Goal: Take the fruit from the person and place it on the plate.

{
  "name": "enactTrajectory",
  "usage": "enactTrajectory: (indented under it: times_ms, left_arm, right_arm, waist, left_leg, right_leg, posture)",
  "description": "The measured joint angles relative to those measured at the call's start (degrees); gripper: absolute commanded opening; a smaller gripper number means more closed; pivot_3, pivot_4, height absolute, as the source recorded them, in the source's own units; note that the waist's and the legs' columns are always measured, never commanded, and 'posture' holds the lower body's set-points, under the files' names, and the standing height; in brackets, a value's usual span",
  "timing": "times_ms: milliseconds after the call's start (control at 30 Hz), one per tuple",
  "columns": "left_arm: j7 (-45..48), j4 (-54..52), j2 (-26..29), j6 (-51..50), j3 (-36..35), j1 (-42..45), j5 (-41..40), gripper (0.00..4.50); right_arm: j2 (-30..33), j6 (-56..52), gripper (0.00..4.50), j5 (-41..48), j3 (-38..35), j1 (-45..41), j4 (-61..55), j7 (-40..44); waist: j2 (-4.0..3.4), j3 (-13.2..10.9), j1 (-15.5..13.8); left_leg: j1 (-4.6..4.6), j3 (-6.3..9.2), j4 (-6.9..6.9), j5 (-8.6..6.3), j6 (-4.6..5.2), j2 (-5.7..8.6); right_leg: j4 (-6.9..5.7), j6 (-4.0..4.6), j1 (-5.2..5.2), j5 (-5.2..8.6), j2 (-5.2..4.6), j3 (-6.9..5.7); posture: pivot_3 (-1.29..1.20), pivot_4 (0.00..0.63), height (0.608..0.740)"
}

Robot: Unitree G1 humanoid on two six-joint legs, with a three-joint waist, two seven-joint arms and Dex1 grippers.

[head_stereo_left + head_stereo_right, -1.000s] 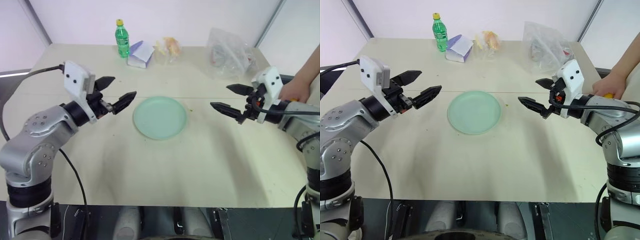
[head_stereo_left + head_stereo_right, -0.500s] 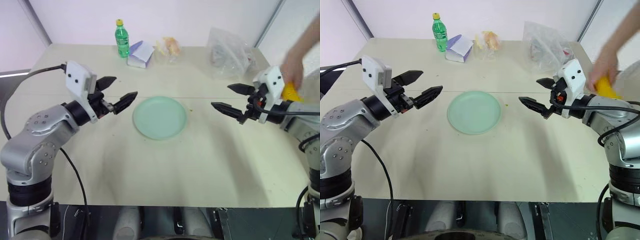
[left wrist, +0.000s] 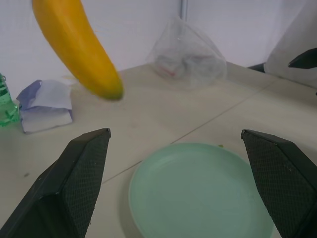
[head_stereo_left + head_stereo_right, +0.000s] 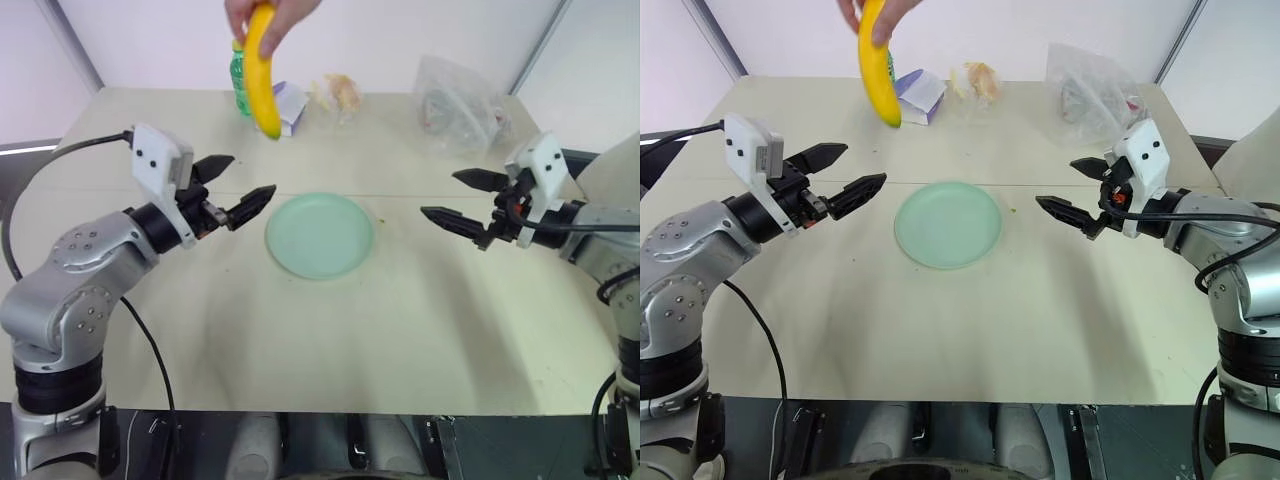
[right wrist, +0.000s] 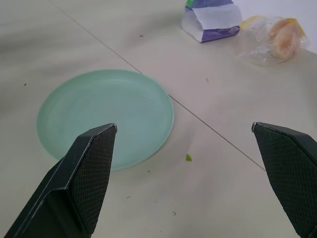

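The left tool [image 4: 236, 188] hovers above the counter [image 4: 330, 340], over its left half, with both fingers spread wide and nothing between them. It points level toward the middle of the counter. The right tool [image 4: 456, 198] hovers over the right half, likewise spread wide and empty, and points toward the left tool. The two tools face each other across the plate [image 4: 320, 235] and stand well apart from it on either side.

The plate lies flat at the middle of the counter, between the two tools. Its surface is bare. A small green speck lies on the counter just beside the plate's right rim.

The banana [image 4: 262, 72] hangs in the air above the far left part of the counter, beyond the left tool and above its level. A person's hand [image 4: 268, 12] grips the banana by its upper end, and the lower tip points down. The banana touches neither tool and is well apart from the plate.

Along the far edge of the counter stand, from left to right: a green bottle [image 4: 240, 88], partly behind the banana; a white and purple packet [image 4: 917, 97]; a clear wrapped snack [image 4: 975, 79]; and a crumpled clear plastic bag [image 4: 458, 105] near the far right corner.
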State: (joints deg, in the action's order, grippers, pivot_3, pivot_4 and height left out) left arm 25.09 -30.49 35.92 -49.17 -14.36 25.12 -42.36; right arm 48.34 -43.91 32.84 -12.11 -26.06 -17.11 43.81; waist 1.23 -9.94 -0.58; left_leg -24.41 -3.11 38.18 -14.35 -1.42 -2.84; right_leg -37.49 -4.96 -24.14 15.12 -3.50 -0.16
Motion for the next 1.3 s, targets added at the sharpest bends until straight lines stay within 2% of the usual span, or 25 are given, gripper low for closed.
enactTrajectory:
  times_ms: [367,667,933,1267,1300]
  left_arm:
    - [-10.57,1.59,-6.11,-1.69,-5.45,3.29,-6.25,4.43]
    - [-20.26,12.91,-11.79,-1.45,-9.97,12.63,-9.44,4.43]
    - [-17.73,25.94,-15.76,-0.59,-6.58,20.22,-9.38,4.43]
    - [-11.11,35.39,-14.91,1.30,-2.38,23.17,-4.21,4.43]
    - [-10.83,35.71,-14.91,1.32,-2.26,23.36,-3.90,4.19]
  right_arm:
    - [-4.68,-2.44,4.50,3.84,1.39,-8.46,-1.82,-2.46]
    - [-5.08,-2.16,4.50,3.40,2.83,-8.42,-1.72,-3.10]
    - [-4.99,-1.89,4.50,3.25,2.82,-7.79,-1.93,-3.83]
    - [-4.58,-1.91,4.50,3.33,2.21,-5.04,-4.19,-5.51]
    - [-4.55,-1.91,4.50,3.34,2.17,-4.87,-4.20,-5.69]
  waist:
    - [0.01,0.00,-0.07]
    - [0.02,-0.01,-0.10]
    - [0.03,-0.01,-0.07]
    - [0.02,-0.01,0.12]
    - [0.03,-0.01,0.10]
  left_leg:
    - [-0.01,0.03,0.00,0.00,0.00,0.00]
    - [-0.02,0.03,0.00,0.00,0.00,0.02]
    - [-0.03,0.01,0.00,0.00,0.00,0.03]
    - [-0.02,0.02,-0.03,0.00,0.00,0.02]
    - [-0.02,0.02,-0.03,0.00,0.00,0.02]
  right_leg:
    - [0.03,-0.01,0.02,0.00,-0.01,0.00]
    - [0.03,-0.01,0.02,-0.01,-0.02,-0.02]
    - [0.06,-0.02,0.02,-0.01,-0.01,-0.02]
    - [0.07,-0.01,0.00,-0.01,0.02,-0.02]
    - [0.07,-0.01,0.00,-0.01,0.01,-0.02]
  posture:
    - [0.00,0.150,0.731]
    - [0.00,0.150,0.731]
    - [0.00,0.150,0.731]
    - [0.00,0.150,0.731]
    - [0.00,0.150,0.731]
